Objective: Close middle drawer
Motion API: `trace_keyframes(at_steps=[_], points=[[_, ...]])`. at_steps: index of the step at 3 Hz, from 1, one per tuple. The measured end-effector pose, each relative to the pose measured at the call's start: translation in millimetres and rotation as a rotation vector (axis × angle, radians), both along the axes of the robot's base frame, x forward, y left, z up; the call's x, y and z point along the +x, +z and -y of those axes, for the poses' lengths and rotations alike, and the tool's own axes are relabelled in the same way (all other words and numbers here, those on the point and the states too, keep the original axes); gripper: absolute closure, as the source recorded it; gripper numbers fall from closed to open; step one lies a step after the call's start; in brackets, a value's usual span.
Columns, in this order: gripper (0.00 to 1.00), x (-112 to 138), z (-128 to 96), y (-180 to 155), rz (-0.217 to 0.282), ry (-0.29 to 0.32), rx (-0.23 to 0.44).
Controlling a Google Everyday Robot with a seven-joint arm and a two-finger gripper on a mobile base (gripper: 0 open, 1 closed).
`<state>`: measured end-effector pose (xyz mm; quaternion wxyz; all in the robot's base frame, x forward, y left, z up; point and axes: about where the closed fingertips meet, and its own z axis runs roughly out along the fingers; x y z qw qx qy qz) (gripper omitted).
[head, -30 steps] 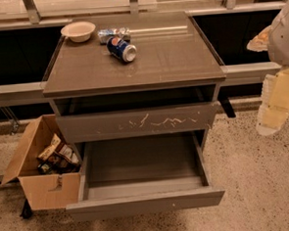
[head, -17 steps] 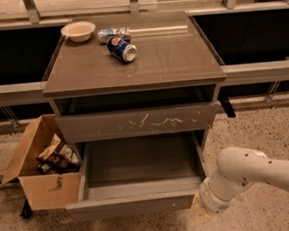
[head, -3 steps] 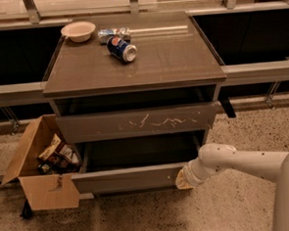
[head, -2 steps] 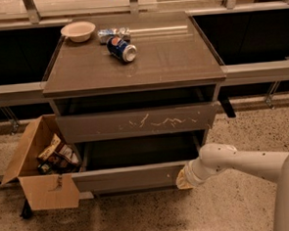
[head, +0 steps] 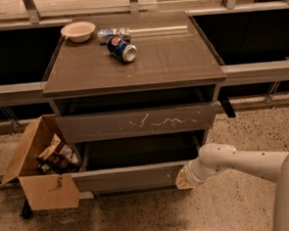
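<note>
Low at the near right of the cabinet (head: 170, 57), the gripper (head: 184, 178) meets the right end of the middle drawer (head: 124, 178); whether it grasps anything cannot be told. The drawer sits mostly in but juts out slightly, so a last push seems left.

The arm (head: 240, 161) is smooth, rounded and off-white with small dark specks, and its yellowish gripper (head: 184, 178) is at the middle drawer (head: 124, 178).
</note>
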<state>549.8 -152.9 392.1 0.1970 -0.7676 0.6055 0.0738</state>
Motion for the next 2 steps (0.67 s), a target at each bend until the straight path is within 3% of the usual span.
trace_keyframes(at_steps=[1,2], points=[[0.16,0.0,0.0,0.0,0.0,0.0,0.0],[0.0,-0.1,-0.1,-0.1,0.0,0.0,0.0]])
